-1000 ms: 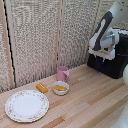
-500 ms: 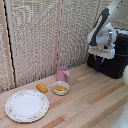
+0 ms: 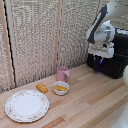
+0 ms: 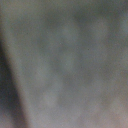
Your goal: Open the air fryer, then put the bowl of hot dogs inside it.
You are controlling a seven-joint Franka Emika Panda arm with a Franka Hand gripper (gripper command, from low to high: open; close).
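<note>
**Pincer at the fryer front, drawer not yet out**

The pincer (image 3: pixel 101 58) hangs against the air fryer (image 3: pixel 114 59) at the exterior view's right, placed for its handle; whether it grips, I cannot tell; the wrist view is blur; the bowl (image 3: pixel 61 88) of hot dogs (image 3: pixel 60 88) waits well apart on the worktop (image 3: pixel 90 100), beside a pink cup (image 3: pixel 63 74).

Air fryer (image 3: pixel 114 59): glossy black box at the exterior view's right, on the bench, drawer front facing the bench middle. Handle not discernible. Bowl (image 3: pixel 61 88): small, round, white, upright, mid-bench, well apart from the fryer. Hot dogs (image 3: pixel 60 88): orange-yellow pieces inside it.
</note>
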